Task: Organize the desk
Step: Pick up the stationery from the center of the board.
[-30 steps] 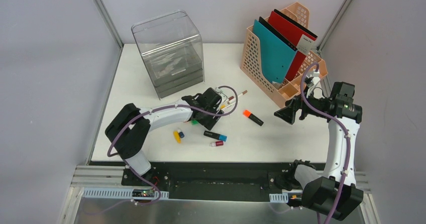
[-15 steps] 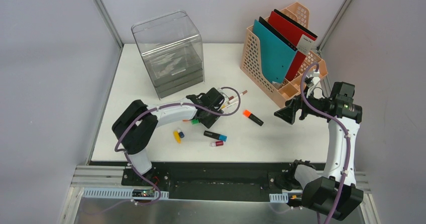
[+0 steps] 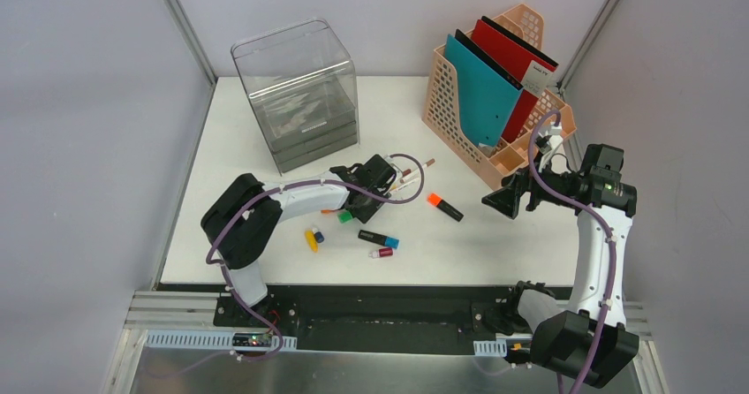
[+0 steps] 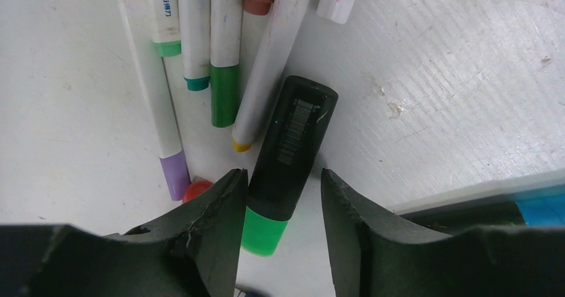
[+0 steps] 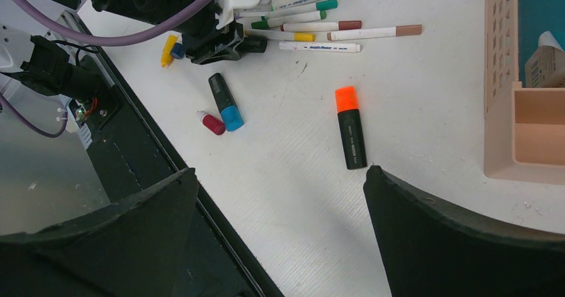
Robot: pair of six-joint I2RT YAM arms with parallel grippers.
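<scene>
A white desk [image 3: 495,244] fills the middle of the overhead view, boxed in by grey walls, with two robot arms bolted at its near edge. At the back left of the desk stands a clear plastic drawer unit [image 3: 300,94]. At the back right, a peach file organiser [image 3: 455,111] holds a teal folder [image 3: 481,89] and a red folder [image 3: 512,49] upright.

The left arm [image 3: 291,198] reaches low across the desk to a loose fan of felt-tip pens [image 4: 220,44] near the centre. The left jaws are partly open, one finger on each side of a black highlighter with a green cap [image 4: 290,157] lying flat on the desk. One finger is touching or just beside its barrel; a thin gap shows at the other.

The right arm [image 3: 596,226] hangs above the right side of the desk, just in front of the organiser. The right jaws are spread wide with nothing between them. Below them lies a black highlighter with an orange cap [image 5: 350,130]. Nearer the front edge lie a black marker with a blue cap [image 5: 225,104], a small red-capped piece [image 5: 212,122] and a yellow piece [image 3: 311,239].
</scene>
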